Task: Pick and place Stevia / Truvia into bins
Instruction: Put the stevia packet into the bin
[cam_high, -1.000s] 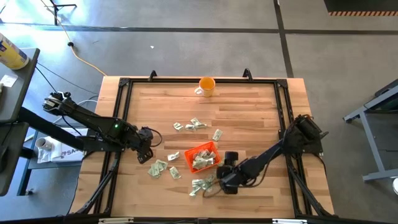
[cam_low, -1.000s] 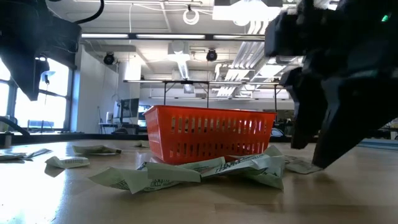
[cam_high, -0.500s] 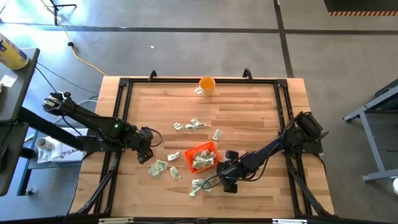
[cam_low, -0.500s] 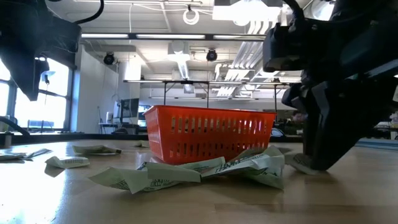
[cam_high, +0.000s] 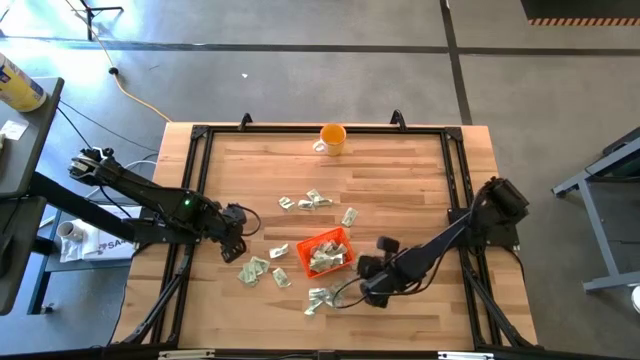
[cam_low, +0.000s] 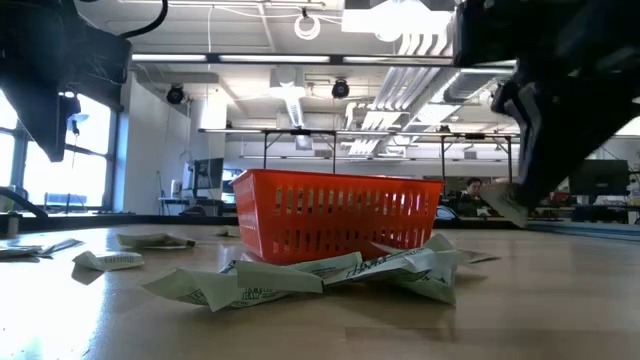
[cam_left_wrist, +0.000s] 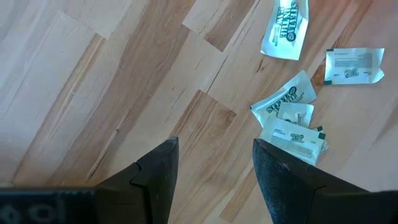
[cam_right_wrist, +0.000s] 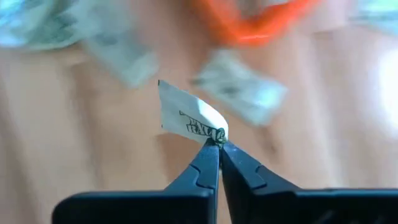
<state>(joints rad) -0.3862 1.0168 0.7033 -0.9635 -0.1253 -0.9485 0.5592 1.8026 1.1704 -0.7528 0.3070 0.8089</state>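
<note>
The orange tray (cam_high: 323, 252) stands near the table's middle with several sachets inside. Pale green and white Stevia sachets lie scattered: a group beyond the tray (cam_high: 305, 202), a group to its left (cam_high: 255, 270), and a pile before it (cam_low: 330, 275). My right gripper (cam_right_wrist: 217, 142) hangs right of that pile, shut on one sachet (cam_right_wrist: 186, 115). My left gripper (cam_left_wrist: 214, 162) waits open above bare wood at the table's left, close to a few sachets (cam_left_wrist: 292, 115). My right gripper pinches one corner of a single sachet (cam_right_wrist: 214, 134) between its two fingertips. The fingers slant down from above. The sachet sticks out beyond the tips, lifted clear of the table (cam_low: 505, 205).
An orange mug (cam_high: 331, 138) with a white handle stands at the table's far edge. A black frame (cam_high: 195, 180) runs round the tabletop. Bare wood lies on the tray's right and at the near edge.
My right gripper has shut on a sachet at the right of the near pile, then risen with a roll of the wrist. The sachet has come off the table and now hangs clear. The pile has stayed where it was.
</note>
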